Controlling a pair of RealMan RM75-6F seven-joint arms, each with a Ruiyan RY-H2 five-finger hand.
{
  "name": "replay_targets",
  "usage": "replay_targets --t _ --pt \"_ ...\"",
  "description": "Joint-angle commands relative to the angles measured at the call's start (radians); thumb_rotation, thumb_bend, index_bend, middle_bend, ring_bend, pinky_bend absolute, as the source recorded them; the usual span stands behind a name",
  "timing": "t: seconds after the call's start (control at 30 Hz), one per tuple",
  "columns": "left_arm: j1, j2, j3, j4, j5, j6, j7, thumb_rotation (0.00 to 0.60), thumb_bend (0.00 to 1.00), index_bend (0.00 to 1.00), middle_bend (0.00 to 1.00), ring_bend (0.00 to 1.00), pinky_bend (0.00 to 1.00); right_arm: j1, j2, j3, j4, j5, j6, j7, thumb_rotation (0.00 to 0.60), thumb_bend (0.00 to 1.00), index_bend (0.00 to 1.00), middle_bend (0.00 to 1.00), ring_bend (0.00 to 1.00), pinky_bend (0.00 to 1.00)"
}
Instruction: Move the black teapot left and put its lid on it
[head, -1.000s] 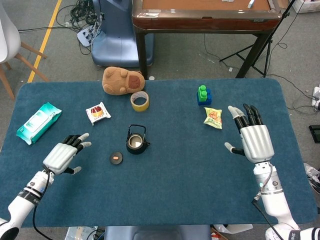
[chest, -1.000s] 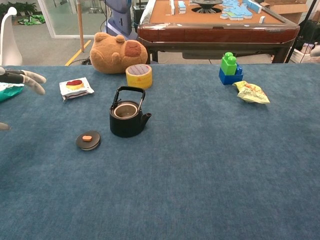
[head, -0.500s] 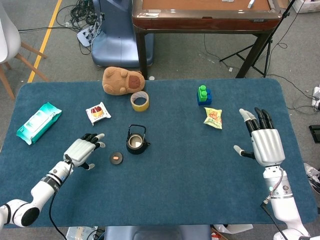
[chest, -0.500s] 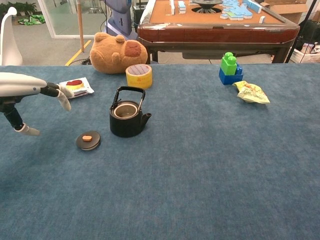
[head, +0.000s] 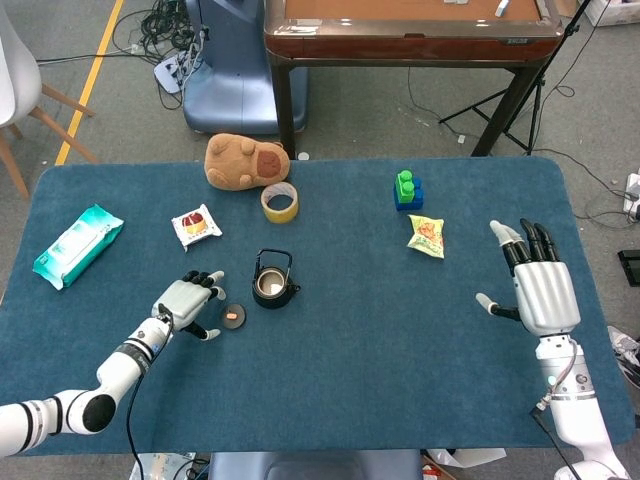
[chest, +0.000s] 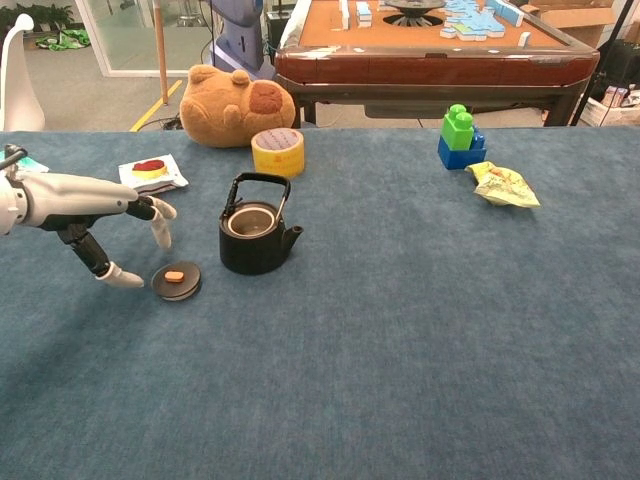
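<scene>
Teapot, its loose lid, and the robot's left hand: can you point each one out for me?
black teapot (chest: 254, 246), chest view, on its round body below the open mouth.
lid (chest: 177, 284), chest view, on the dark disc beside its orange knob.
left hand (head: 187, 299), head view, on the pale back of the hand.

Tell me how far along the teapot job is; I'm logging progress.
Nothing looks done: the black teapot stands open mid-table, its lid lying on the cloth to its left. In hand: the left hand is open beside the lid, holding nothing. The right hand is idle. Moving the pot and lidding it remain.
</scene>
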Motion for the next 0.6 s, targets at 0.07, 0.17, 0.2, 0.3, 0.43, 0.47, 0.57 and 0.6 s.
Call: replay_targets --t 0.07,0.17,0.2,0.3,0.43,0.47,0.57,0.6 --pt "-0.032 -0.046 0.025 0.015 -0.06 0.046 0.049 0.4 0.21 0.27 0.02 0.0 0.01 -0.01 -0.001 0.006 0.008 0.001 -0.01 0.008 0.6 0.0 0.06 0.18 0.0 0.01" --pt "-0.04 -0.07 0.029 0.019 -0.085 0.077 0.063 0.398 0.21 0.29 0.02 0.0 0.01 -0.016 -0.001 0.011 0.012 -0.003 -0.015 0.011 0.6 0.0 0.07 0.18 0.0 0.01" --pt "-0.043 -0.076 0.03 0.021 -0.092 0.085 0.067 0.399 0.21 0.29 0.02 0.0 0.01 -0.018 -0.001 0.013 0.012 -0.004 -0.016 0.012 0.6 0.0 0.07 0.18 0.0 0.01" --pt "-0.052 -0.093 0.03 0.026 -0.111 0.098 0.07 0.431 0.21 0.29 0.02 0.0 0.01 -0.024 0.0 0.018 0.014 -0.009 -0.018 0.013 0.6 0.0 0.07 0.18 0.0 0.01" --pt "-0.057 -0.111 0.032 0.039 -0.113 0.108 0.063 0.497 0.21 0.29 0.02 0.0 0.01 -0.033 0.003 0.025 0.014 -0.012 -0.019 0.015 0.6 0.0 0.07 0.18 0.0 0.01" --pt "-0.057 -0.118 0.032 0.045 -0.112 0.111 0.058 0.505 0.21 0.29 0.02 0.0 0.01 -0.036 0.004 0.027 0.015 -0.012 -0.02 0.016 0.6 0.0 0.07 0.18 0.0 0.01" --pt "-0.059 -0.133 0.035 0.063 -0.107 0.111 0.051 0.532 0.21 0.29 0.02 0.0 0.01 -0.043 0.005 0.032 0.015 -0.013 -0.02 0.02 0.6 0.0 0.07 0.18 0.0 0.01" --pt "-0.06 -0.136 0.036 0.068 -0.106 0.11 0.05 0.538 0.21 0.29 0.02 0.0 0.01 -0.045 0.006 0.033 0.016 -0.013 -0.021 0.021 0.6 0.0 0.07 0.18 0.0 0.01"
